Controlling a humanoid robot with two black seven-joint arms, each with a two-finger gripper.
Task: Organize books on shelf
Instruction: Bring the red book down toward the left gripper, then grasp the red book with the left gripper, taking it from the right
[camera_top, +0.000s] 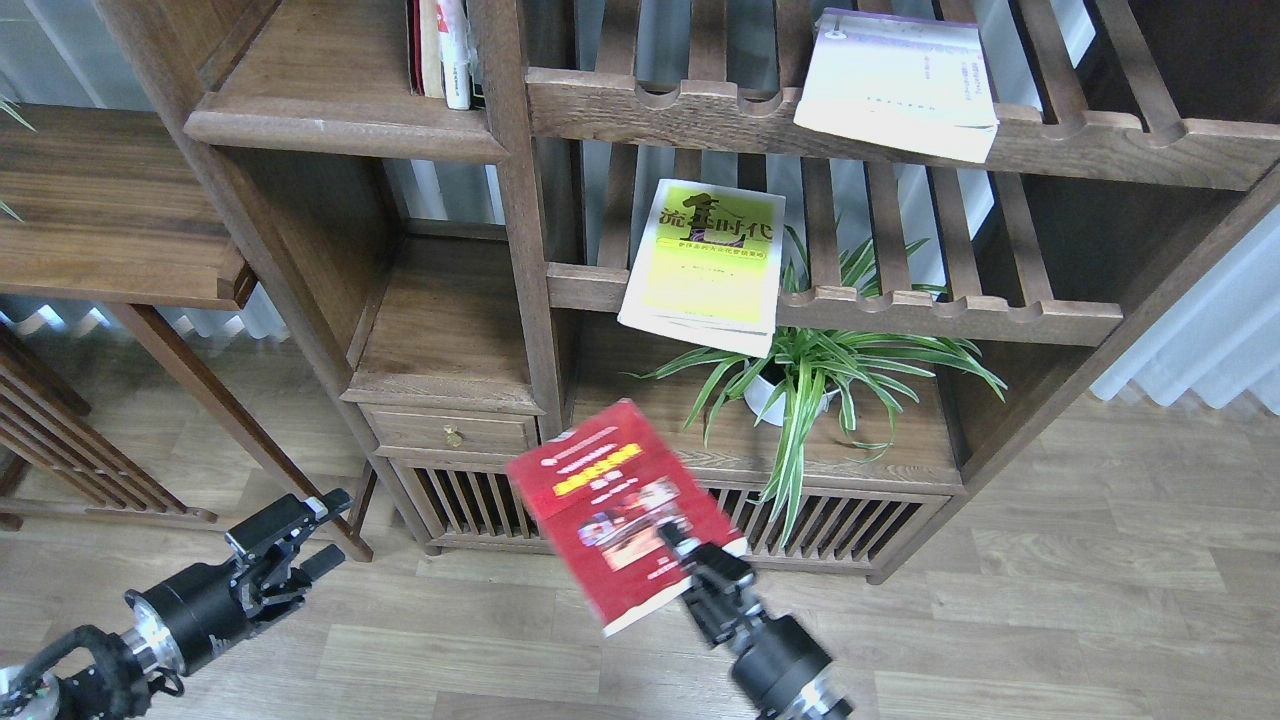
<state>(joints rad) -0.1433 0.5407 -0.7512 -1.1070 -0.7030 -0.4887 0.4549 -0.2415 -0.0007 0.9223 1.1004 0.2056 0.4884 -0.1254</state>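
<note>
- Gripping red book at its lower right corner: right end effector, fingers pinched on the cover, arm entering from 5 o'clock.
- Held in the air, tilted, cover facing up, in front of the bookcase's low slatted base; slightly blurred.
- Left end effector at 8 o'clock, fingers spread, holding nothing, over the wooden floor.
- Yellow-green book near centre, lying flat on the middle slatted rack, lower edge overhanging the notched rail.
- Pale white-lavender book at 1 o'clock, flat on the upper slatted rack, front edge past the rail.
- Solid shelf at 11 o'clock, a few upright books at its right end against the post.
- Potted spider plant just below the yellow-green book, leaves touching the rack above.
</note>
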